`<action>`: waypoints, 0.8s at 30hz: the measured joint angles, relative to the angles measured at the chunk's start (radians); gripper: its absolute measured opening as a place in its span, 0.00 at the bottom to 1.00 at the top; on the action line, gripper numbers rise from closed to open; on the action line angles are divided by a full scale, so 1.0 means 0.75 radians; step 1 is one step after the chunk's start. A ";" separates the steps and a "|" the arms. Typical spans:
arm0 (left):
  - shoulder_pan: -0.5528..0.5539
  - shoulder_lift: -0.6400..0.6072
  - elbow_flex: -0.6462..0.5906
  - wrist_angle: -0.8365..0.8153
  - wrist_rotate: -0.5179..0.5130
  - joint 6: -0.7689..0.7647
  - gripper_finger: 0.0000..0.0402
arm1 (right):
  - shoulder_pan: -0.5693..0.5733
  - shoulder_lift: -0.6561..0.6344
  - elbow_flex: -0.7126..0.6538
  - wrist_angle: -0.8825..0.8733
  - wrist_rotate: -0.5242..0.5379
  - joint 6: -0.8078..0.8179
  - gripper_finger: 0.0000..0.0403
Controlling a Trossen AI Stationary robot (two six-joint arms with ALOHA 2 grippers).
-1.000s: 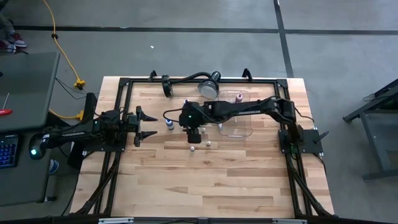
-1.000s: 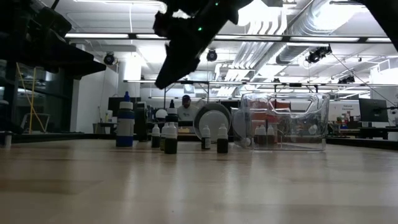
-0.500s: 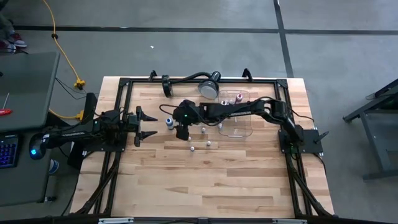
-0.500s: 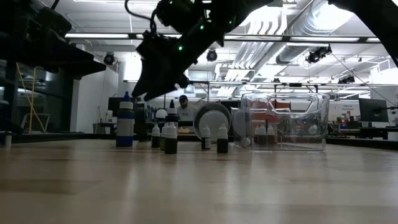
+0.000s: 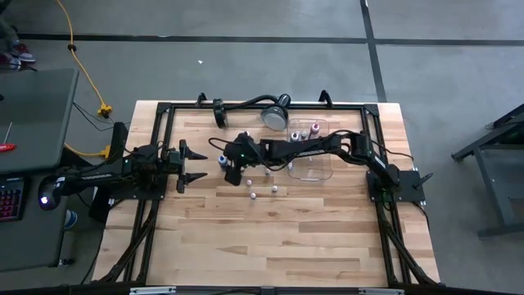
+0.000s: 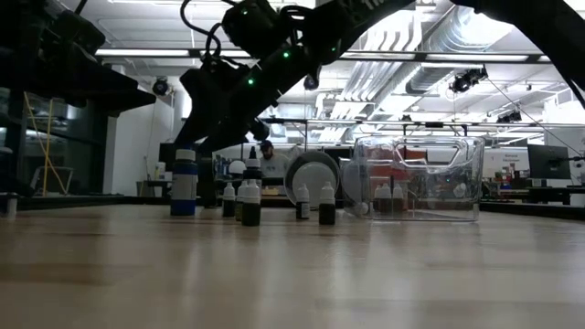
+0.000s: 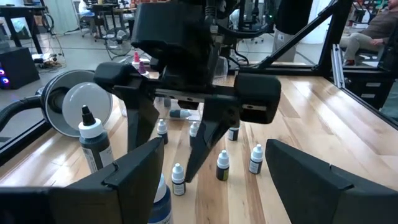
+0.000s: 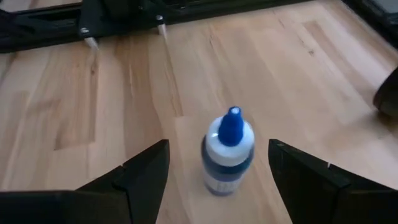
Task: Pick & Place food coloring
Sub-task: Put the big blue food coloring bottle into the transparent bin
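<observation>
- The surface (image 5: 270, 238) is pale wood planks inside a black frame, on a grey floor (image 5: 246, 65) with a yellow cable (image 5: 78, 57). The low view shows a workshop room beyond, with ceiling ducts and a person seated far back.
- The right claw (image 5: 232, 175) reaches across the surface, fingers spread wide, holding nothing. A blue-tipped bottle (image 8: 227, 158) stands upright just ahead of it, between its fingers in the right wrist view, untouched.
- The left claw (image 5: 198, 165) waits open at the surface's left edge, facing the right claw, near that bottle.
- Behind the right claw's arm lies a clear tray (image 5: 315, 168). The high view shows bottles (image 5: 314, 129) at its far end; the low view shows about three inside, so the count is uncertain.
- Loose small bottles (image 7: 255, 159) stand just beyond and beside the right claw: the left wrist view shows six white-capped ones, plus a black-tipped bottle (image 7: 93, 140).
- A round lamp (image 5: 276, 115) rests on the far side of the right claw.
</observation>
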 joint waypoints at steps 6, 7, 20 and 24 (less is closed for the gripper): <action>0.000 0.000 0.000 0.000 0.000 0.000 0.69 | -0.003 -0.001 0.000 0.000 -0.001 -0.011 0.65; 0.000 0.000 -0.001 0.000 0.000 0.000 0.69 | -0.003 0.000 0.000 0.000 -0.001 -0.017 0.65; 0.000 0.000 0.000 0.000 0.000 0.000 0.69 | -0.004 0.042 0.001 0.070 -0.011 -0.031 0.65; 0.000 0.000 -0.001 0.000 0.000 0.000 0.69 | -0.005 0.044 0.001 0.080 -0.004 -0.031 0.65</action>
